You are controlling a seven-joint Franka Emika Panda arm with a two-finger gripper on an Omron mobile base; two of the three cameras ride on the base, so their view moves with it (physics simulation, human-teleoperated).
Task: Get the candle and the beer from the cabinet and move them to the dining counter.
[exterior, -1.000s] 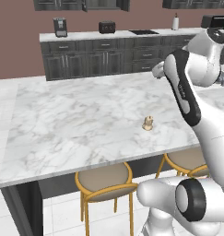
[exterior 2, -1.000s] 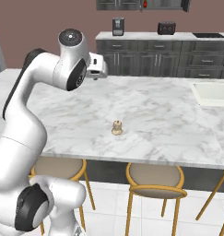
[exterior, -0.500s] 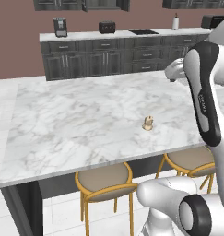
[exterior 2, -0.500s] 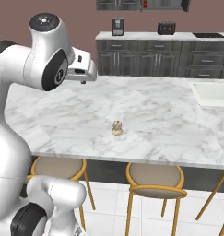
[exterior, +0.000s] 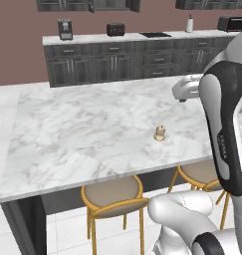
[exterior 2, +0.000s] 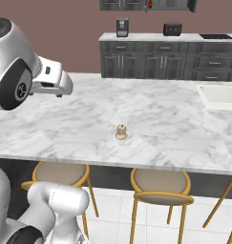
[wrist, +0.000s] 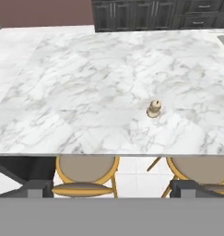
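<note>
The small cream candle [exterior: 161, 133] [exterior 2: 121, 132] [wrist: 154, 108] stands upright on the white marble dining counter [exterior: 82, 129] [exterior 2: 165, 109] [wrist: 85, 92], a little in from its near edge. My gripper [wrist: 111, 189] hovers high above the counter's near side, well back from the candle. It is open, its two dark fingertips [wrist: 39, 188] wide apart with nothing between them. The hand [exterior: 186, 88] [exterior 2: 53, 82] is level, away from the candle. At the top edge the dark cabinet [exterior 2: 146, 5] has a door open, and a red-and-dark sliver inside looks like the beer [exterior 2: 149, 5].
Round-seated stools [exterior: 112, 196] [exterior 2: 160, 183] tuck under the counter's near edge. A sink [exterior 2: 220, 95] is set in the island at the right. The far wall counter [exterior: 142, 36] carries a coffee machine [exterior: 65, 29] and a toaster [exterior: 115, 29].
The arm has swung back toward the near side of the counter, carrying the hand away from above the candle. The candle has stayed put and the fingers remain apart.
</note>
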